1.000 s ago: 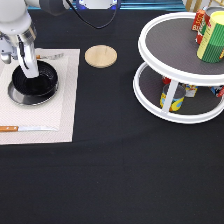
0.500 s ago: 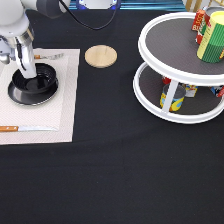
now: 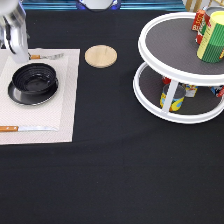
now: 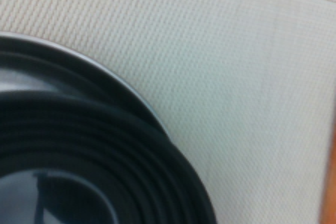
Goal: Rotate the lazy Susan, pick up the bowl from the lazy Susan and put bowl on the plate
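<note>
The glossy black bowl (image 3: 34, 80) rests on the silver plate (image 3: 16, 96), whose rim shows under it, on a white placemat at the exterior view's left. My gripper (image 3: 20, 54) is open and empty, lifted just above the bowl's far left edge, apart from it. The wrist view shows the bowl's ridged inside (image 4: 75, 165) from close by, next to the placemat (image 4: 247, 75). The two-tier white lazy Susan (image 3: 170, 45) stands at the exterior view's right.
Cans stand on both tiers of the lazy Susan, a green and yellow one (image 3: 212, 37) on top. A round wooden coaster (image 3: 100, 55) lies between placemat and turntable. A knife (image 3: 30, 128) and another utensil (image 3: 47, 56) lie on the placemat (image 3: 65, 100).
My gripper let go of the bowl's rim and rose up and away toward the exterior view's top. The bowl stays on the plate.
</note>
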Robot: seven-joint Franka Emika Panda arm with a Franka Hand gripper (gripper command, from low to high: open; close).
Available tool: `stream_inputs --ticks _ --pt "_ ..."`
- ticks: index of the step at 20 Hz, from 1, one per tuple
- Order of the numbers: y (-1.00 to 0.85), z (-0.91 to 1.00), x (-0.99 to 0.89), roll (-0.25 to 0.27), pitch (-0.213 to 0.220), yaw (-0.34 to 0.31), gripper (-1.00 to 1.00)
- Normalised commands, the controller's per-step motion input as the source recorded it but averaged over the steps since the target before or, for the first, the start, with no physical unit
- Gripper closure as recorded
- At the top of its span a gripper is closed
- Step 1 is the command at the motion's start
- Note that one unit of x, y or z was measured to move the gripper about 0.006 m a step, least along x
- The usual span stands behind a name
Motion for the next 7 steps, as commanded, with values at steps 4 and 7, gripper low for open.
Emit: stream_inputs --ticks 4,7 --pt "0.01 0.04 0.04 -0.011 0.026 0.000 -1.00" --pt "0.00 0.00 0.00 0.000 0.000 0.000 -1.00"
